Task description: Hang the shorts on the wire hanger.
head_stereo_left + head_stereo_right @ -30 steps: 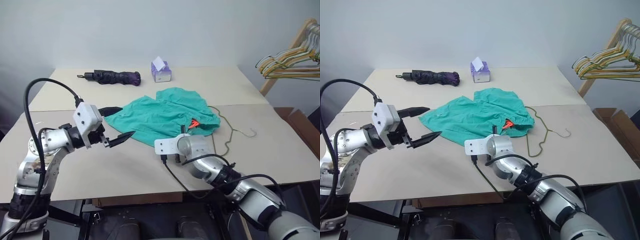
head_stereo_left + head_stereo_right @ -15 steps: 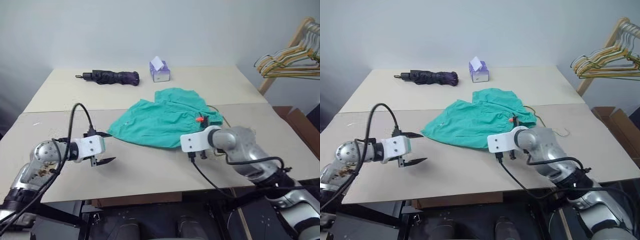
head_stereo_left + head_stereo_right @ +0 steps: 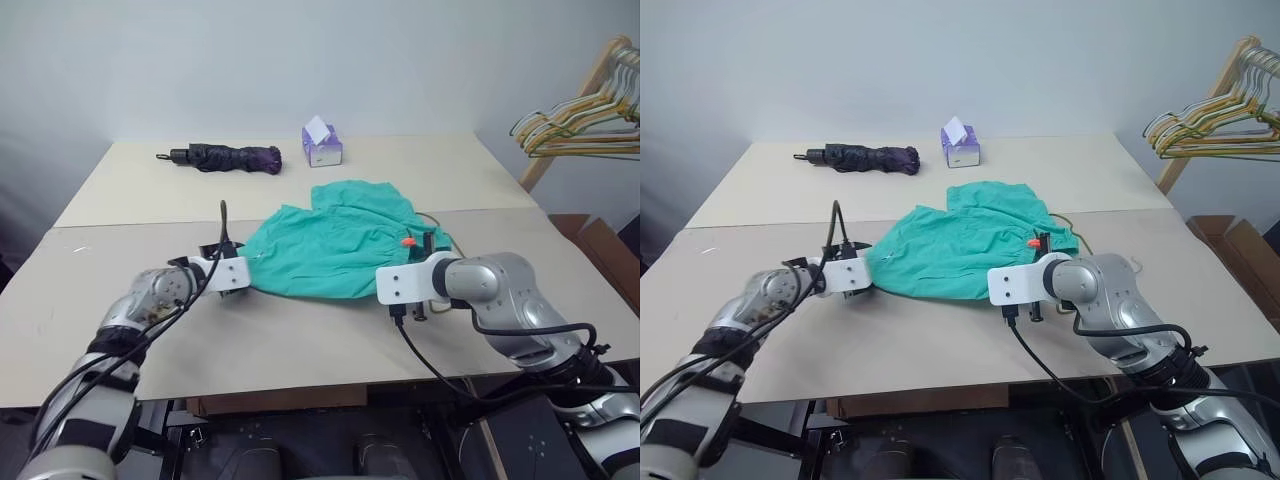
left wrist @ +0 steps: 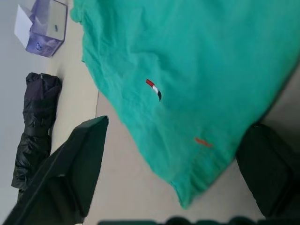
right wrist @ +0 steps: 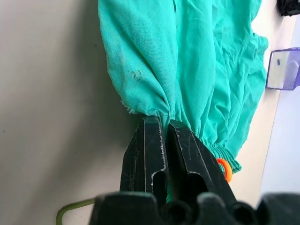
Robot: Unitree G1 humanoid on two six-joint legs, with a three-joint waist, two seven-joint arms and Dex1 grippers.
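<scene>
Right gripper (image 5: pixel 164 129) was clamped on the waistband edge of the teal shorts (image 3: pixel 340 240) lying on the table (image 3: pixel 300 340), likely to lift them off the mostly covered wire hanger (image 5: pixel 70 208), while the left gripper (image 4: pixel 173 164), fingers apart, straddled the opposite corner.

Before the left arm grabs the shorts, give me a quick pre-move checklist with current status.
1. Right gripper pinching the shorts at the waistband: ok.
2. Left gripper fingers open around the shorts' corner: ok, fabric lies between them, not yet pinched.
3. Shorts spread flat enough to lift: ok, bunched only at the right grip.
4. Wire hanger reachable: cannot tell, mostly hidden behind the right arm and shorts.
5. Umbrella and tissue box out of the way: ok, at the table's far side.
</scene>
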